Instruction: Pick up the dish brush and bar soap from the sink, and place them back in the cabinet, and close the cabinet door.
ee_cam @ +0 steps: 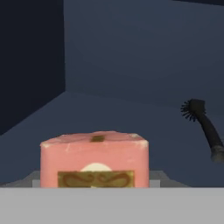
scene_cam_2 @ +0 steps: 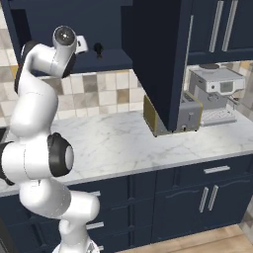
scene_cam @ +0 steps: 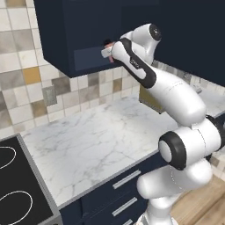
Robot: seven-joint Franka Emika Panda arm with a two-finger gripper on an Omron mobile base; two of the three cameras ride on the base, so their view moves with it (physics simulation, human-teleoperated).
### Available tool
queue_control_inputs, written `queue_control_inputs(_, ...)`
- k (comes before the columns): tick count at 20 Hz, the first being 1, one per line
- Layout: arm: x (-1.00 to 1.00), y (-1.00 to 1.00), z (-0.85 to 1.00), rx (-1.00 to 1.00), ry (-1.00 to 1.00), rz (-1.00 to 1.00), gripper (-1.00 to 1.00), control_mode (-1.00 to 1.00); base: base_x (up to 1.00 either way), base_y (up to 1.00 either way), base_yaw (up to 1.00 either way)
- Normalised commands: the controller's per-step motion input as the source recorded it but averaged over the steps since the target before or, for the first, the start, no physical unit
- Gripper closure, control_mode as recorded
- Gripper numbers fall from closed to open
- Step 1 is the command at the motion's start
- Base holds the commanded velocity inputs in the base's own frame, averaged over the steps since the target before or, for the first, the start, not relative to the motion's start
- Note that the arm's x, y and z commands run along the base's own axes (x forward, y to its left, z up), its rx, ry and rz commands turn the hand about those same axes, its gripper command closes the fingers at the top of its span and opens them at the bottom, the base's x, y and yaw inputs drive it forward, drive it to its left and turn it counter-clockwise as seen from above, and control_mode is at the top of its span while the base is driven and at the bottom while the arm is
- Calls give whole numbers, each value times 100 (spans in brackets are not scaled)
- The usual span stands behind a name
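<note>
The bar soap (ee_cam: 94, 158), a pink block with a brown patterned label, is sitting at six o'clock in the hand view, right at the gripper (ee_cam: 94, 186). The jaws are standing fairly wide around it, apparently gripping its sides, so the soap is being carried into the cabinet (ee_cam: 131, 57), low over the shelf floor. At three o'clock, well apart, the dish brush (ee_cam: 204, 127) is already lying on that floor, bristle head pointing toward the back wall, so half the job looks done. In the right base view the arm is reaching up to eleven o'clock into the open cabinet, while the cabinet door (scene_cam_2: 160, 59) is hanging open at one o'clock, above the marble counter (scene_cam_2: 128, 138), awaiting closing.
</note>
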Motion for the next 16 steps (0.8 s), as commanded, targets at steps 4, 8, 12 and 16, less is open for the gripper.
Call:
queue_control_inputs(4, 52, 28, -13, 0, 0, 0, 100, -100, 0, 0, 0)
queue_control_inputs(8, 57, 26, -11, 0, 0, 0, 100, -100, 0, 0, 0)
queue_control_inputs(12, 49, 27, -19, 0, 0, 0, 100, -100, 0, 0, 0)
queue_control_inputs(16, 30, 24, -29, 0, 0, 0, 100, -100, 0, 0, 0)
